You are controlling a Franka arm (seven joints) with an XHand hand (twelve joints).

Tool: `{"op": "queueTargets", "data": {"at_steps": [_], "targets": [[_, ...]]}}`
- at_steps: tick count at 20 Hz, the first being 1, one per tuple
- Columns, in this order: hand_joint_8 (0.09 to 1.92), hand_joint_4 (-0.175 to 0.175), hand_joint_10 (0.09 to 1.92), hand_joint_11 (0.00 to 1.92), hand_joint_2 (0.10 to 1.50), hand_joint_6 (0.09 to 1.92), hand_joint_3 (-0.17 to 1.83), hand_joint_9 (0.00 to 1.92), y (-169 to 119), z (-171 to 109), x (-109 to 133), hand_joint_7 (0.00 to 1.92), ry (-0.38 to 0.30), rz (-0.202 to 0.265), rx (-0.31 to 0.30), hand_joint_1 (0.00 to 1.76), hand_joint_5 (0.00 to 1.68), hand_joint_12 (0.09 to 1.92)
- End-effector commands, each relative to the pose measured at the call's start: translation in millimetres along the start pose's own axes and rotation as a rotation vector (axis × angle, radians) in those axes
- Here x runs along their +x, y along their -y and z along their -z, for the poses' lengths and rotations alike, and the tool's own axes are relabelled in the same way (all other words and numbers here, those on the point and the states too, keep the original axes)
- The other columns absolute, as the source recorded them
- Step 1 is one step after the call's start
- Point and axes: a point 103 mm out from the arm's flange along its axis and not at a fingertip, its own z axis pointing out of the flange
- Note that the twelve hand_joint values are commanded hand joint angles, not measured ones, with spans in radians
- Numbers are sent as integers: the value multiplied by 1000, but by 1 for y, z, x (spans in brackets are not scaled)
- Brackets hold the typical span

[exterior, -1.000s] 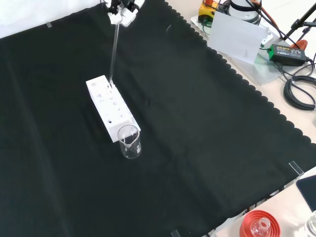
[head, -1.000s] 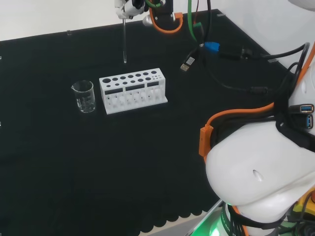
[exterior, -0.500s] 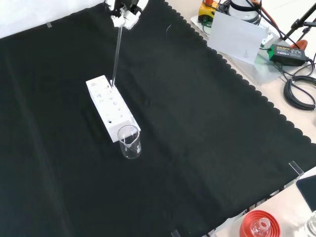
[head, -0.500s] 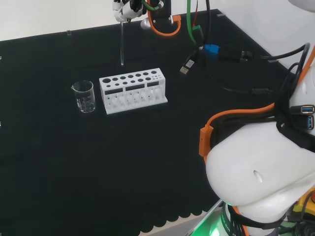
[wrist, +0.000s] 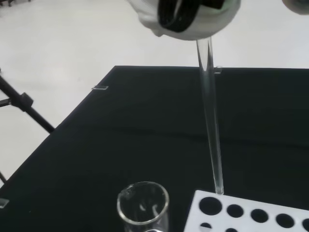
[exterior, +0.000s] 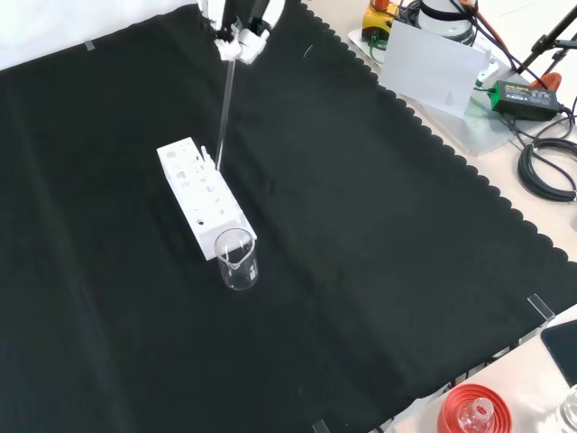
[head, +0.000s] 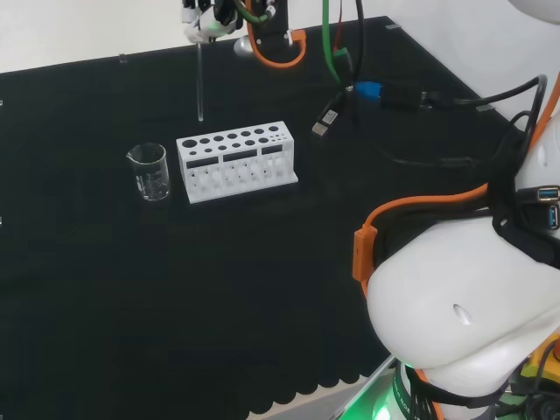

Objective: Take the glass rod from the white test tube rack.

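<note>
At the head view's upper left, the hand (head: 203, 19) pinches the thin clear glass rod (head: 199, 83) by its top. The rod hangs near-vertical, its tip clear above the white perforated test tube rack (head: 236, 160), left of centre.

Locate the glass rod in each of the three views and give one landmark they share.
Head view: glass rod hangs from the hand at top, above and behind the rack.
Front view: rod slants down from the hand at top centre.
Wrist view: rod runs down mid-picture.
Shared landmark: the white test tube rack, beside the beaker.
</note>
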Motion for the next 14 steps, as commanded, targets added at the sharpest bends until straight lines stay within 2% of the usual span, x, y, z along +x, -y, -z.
{"op": "queueTargets", "data": {"at_steps": [1, 5, 7, 14], "targets": [[573, -175, 360, 1584, 890, 456, 209, 1763, -4, -2, 21, 1391, -6, 29, 0, 1322, 1172, 599], [573, -175, 360, 1585, 893, 455, 205, 1764, -7, -3, 34, 1390, -7, 53, 2, 1322, 1172, 600], [574, -175, 359, 1585, 894, 454, 202, 1764, -17, -1, 59, 1390, 11, 72, 11, 1322, 1172, 600], [577, -175, 359, 1584, 899, 451, 193, 1764, -17, -15, 53, 1388, -22, 97, 14, 1322, 1172, 601]]}}
